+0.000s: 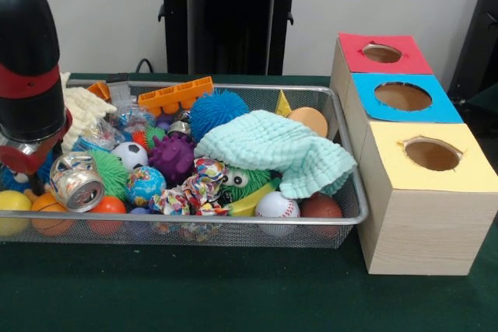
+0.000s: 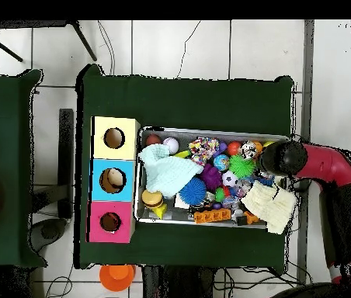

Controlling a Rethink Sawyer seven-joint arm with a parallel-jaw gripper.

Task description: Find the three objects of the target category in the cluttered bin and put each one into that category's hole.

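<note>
The wire mesh bin (image 1: 233, 223) sits on the green table, piled with toys; it also shows in the overhead view (image 2: 210, 129). The red-topped box's hole (image 1: 382, 53) is at the far end of a row of three boxes beside the bin, and shows in the overhead view (image 2: 110, 222). No tan plush animal shows; it is hidden or out of view. My arm (image 1: 31, 60) hangs over the bin's end farthest from the boxes (image 2: 283, 159). Its lower end dips among the toys behind a crushed can (image 1: 76, 182), so the gripper's fingertips are hidden.
A mint knitted cloth (image 1: 272, 145) drapes over toys near the boxes. A cream cloth (image 1: 82, 110), a blue puffer ball (image 1: 218, 110), a purple spiky ball (image 1: 173, 157), a baseball (image 1: 277, 205) and an orange block (image 1: 175, 96) fill the bin. The blue hole (image 1: 402, 96) and yellow hole (image 1: 432, 154) lie nearer.
</note>
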